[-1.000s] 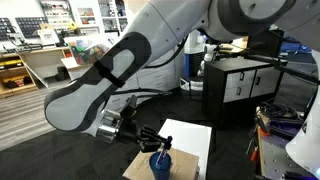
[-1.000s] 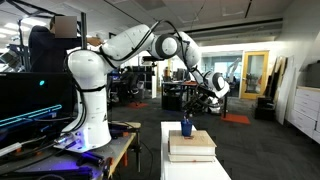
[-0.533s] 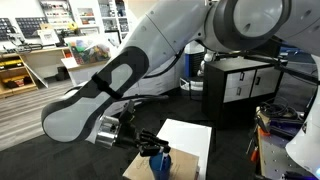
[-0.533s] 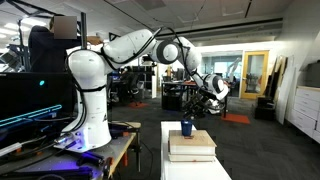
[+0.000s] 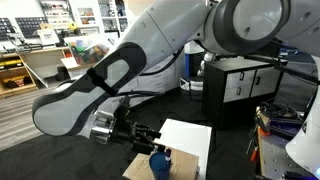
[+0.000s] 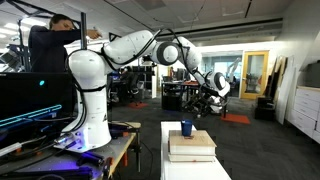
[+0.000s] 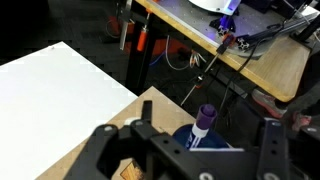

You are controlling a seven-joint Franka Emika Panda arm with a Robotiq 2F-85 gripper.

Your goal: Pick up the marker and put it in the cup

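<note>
1. A tan cover makes up the top point(image 7: 140, 115) under the cup point(image 7: 185, 139), low in the centre of the wrist view. A white sheet point(image 7: 60, 95) fills the left half beside it.
2. In an exterior view that top is the uppermost of some stacked slabs point(image 6: 190, 147) on a narrow white table point(image 6: 182, 171) at lower centre. The cup point(image 6: 186, 127) stands on the stack.
3. The marker point(image 7: 204, 120) stands upright in the cup with its purple end up, at lower centre of the wrist view.
4. The gripper point(image 7: 206, 135) comes in from the bottom edge. Its jaws are spread wide, with one finger point(image 7: 110, 150) at lower left and its mate at lower right. Neither touches the marker between them.
5. In an exterior view the gripper point(image 5: 148, 134) hangs just up and left of the cup point(image 5: 160, 161) at bottom centre, with the sheet point(image 5: 188, 138) to the right.
6. The room is an open lab with a dark floor.
   - A wooden bench point(image 7: 255, 55) trailing cables crosses the upper right of the wrist view.
   - A black-and-white cabinet point(image 5: 240, 85) stands right of centre, and shelves point(image 5: 60, 25) fill the upper left.
   - A monitor point(image 6: 30, 110) with blue lines sits at the left edge, beside the arm's white base point(image 6: 90, 100).
   - A person point(image 6: 55, 40) is at upper left, and a yellow door frame point(image 6: 255, 75) at right.
7. Any print on the shelf goods is too small to read.
</note>
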